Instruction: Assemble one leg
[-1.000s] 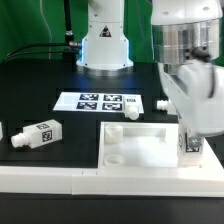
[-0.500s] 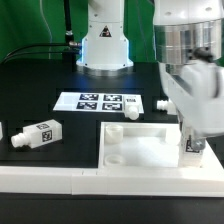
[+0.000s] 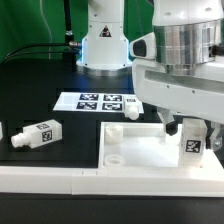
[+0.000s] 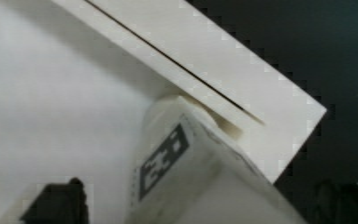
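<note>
A leg (image 3: 194, 142) stands upright at the right edge of the exterior view, its black-and-white tag facing the camera, over the right front corner of the white tabletop (image 3: 150, 152). The pincer (image 3: 191, 127) comes down on it from above; its fingers are mostly hidden behind the arm's grey and white wrist body (image 3: 183, 60), but it stands wide open around the leg and does not grip it. In the wrist view the same leg (image 4: 190, 165) fills the lower middle of the frame, tilted, its tag (image 4: 163, 160) blurred, lying against the tabletop (image 4: 51, 110) near that panel's edge; a dark fingertip (image 4: 59, 203) shows at the lower left of that frame.

The tabletop lies flat in the lower centre of the exterior view, with a round hole (image 3: 114, 159) near its left front corner. A long white rail (image 3: 60, 180) runs along the bottom of the frame in front of it. A second leg (image 3: 34, 134) lies on its side on the black bench (image 3: 40, 90) at the left, tag up, well apart from the tabletop. Two small white pieces (image 3: 133, 107) sit just behind the tabletop's rear edge. Behind them lies the marker board (image 3: 97, 101), and the arm's white base (image 3: 104, 40) stands at the upper centre.
</note>
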